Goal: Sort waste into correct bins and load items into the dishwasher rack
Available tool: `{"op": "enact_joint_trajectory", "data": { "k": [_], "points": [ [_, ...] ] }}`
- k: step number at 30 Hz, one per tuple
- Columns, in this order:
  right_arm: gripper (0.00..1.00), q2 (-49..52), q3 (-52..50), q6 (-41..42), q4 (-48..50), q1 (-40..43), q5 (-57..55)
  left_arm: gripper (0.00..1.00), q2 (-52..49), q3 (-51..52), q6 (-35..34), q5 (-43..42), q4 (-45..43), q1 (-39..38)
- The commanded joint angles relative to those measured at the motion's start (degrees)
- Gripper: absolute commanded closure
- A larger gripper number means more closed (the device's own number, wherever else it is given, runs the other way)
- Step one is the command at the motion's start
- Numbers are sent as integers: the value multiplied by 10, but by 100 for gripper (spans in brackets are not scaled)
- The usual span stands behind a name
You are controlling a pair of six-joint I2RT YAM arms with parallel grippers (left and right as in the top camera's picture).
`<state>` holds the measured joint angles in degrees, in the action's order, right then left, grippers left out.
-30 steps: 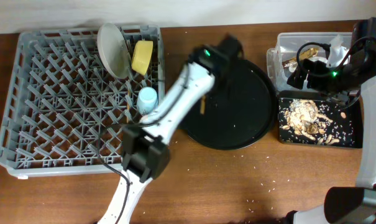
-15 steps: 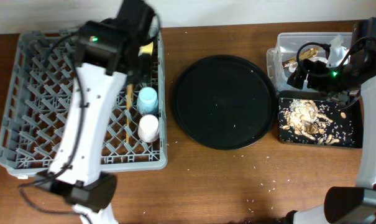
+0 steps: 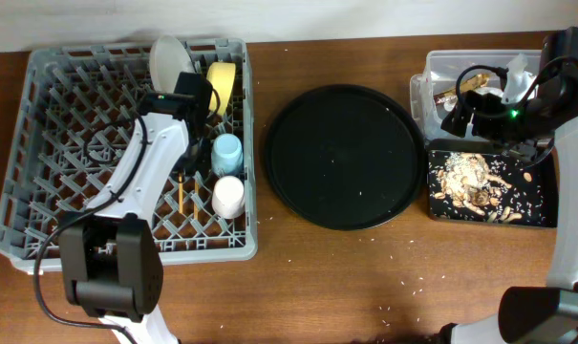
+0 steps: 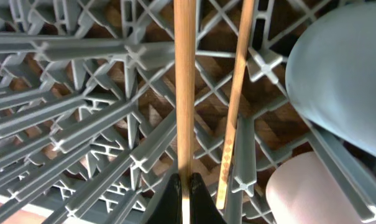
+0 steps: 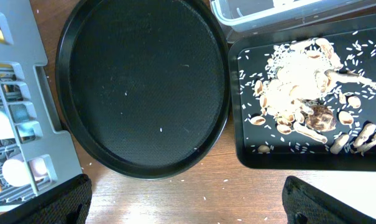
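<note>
The grey dishwasher rack holds the grey-green plate, yellow bowl, light-blue cup and pink cup. My left gripper is down inside the rack, shut on one wooden chopstick. The second chopstick lies beside it, between the pegs. My right gripper hangs open and empty by the clear tub, which holds the wrapper and tissue. Food scraps lie in the shallow black tray.
The large round black tray sits between the rack and the bins, with a few rice grains on it; it also shows in the right wrist view. Rice grains are scattered on the wooden table. The rack's pegs crowd round the chopsticks.
My left arm swung from the round black tray to the rack with one chopstick and lowered it between the pegs next to the cups. The right arm has not moved.
</note>
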<state>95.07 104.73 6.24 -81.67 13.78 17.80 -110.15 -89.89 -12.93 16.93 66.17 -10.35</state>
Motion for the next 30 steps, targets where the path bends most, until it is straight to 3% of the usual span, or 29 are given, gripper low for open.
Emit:
{"op": "enact_joint_trajectory", "data": {
  "k": [1, 2, 8, 12, 14, 15, 16, 25, 30],
  "points": [
    [1, -7, 5, 2, 0, -3, -5, 54, 7, 18, 19, 7, -15, 3],
    [2, -7, 5, 2, 0, -3, -5, 49, 7, 18, 19, 7, -15, 3],
    [1, -7, 5, 2, 0, -3, -5, 48, 38, 0, 19, -47, -13, 3],
    [2, -7, 5, 2, 0, -3, -5, 48, 148, -45, 19, -149, -9, 3],
    [1, -7, 5, 2, 0, -3, -5, 42, 222, -47, 19, -157, -19, 3],
    [1, -7, 5, 2, 0, -3, -5, 37, 243, -47, 19, -157, -14, 3],
    [2, -7, 5, 2, 0, -3, -5, 1, 269, -47, 19, -157, -6, 3],
    [2, -28, 5, 2, 0, -15, -5, 1, 285, -47, 19, -157, -6, 3],
    [2, -158, 5, -20, 0, -136, -36, 1, 285, -47, 19, -157, -6, 3]
  ]
}}
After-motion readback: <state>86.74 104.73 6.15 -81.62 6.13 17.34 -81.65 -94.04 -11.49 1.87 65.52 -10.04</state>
